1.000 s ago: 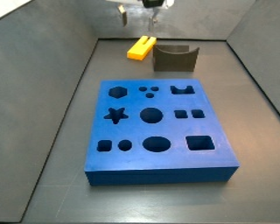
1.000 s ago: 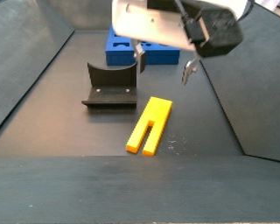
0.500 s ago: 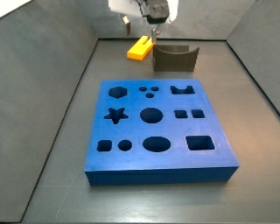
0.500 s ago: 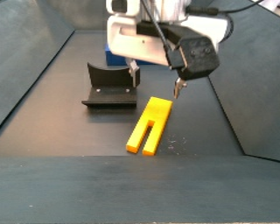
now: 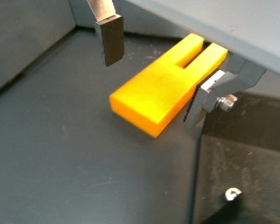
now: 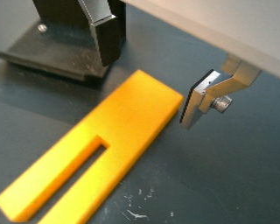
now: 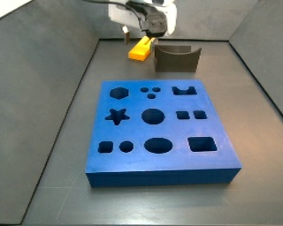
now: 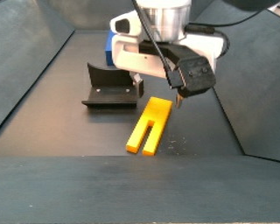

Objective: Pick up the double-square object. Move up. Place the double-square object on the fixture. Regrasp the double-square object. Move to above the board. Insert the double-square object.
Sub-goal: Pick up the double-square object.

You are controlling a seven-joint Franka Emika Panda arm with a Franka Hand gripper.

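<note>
We read this as the very start of the task, the pick-up step. The double-square object (image 8: pixel 150 125) lies flat on the dark floor (no bench visible), just beside the fixture (image 8: pixel 108 87), not touching it as far as we can tell. In a side view the gripper (image 8: pixel 157 89) hangs low over the solid end of the block. In both wrist views the jaws stand open, one finger on each side of that end: one finger (image 5: pixel 108 38) is apart from the block, the other finger (image 5: pixel 209 94) sits right at its edge, contact unclear. The block (image 6: pixel 92 143) is not clamped and not lifted.

The notch faces away from the fixture, toward the near side in that side view.

The board (image 7: pixel 161 131) sits well apart from the block, with the fixture (image 7: pixel 176 57) beside the block, and none of its holes is filled.

Done: approach only, we judge. Left: close on the block, lift, set it on the fixture, regrasp, carry above the board, insert. Basically everything remains.
</note>
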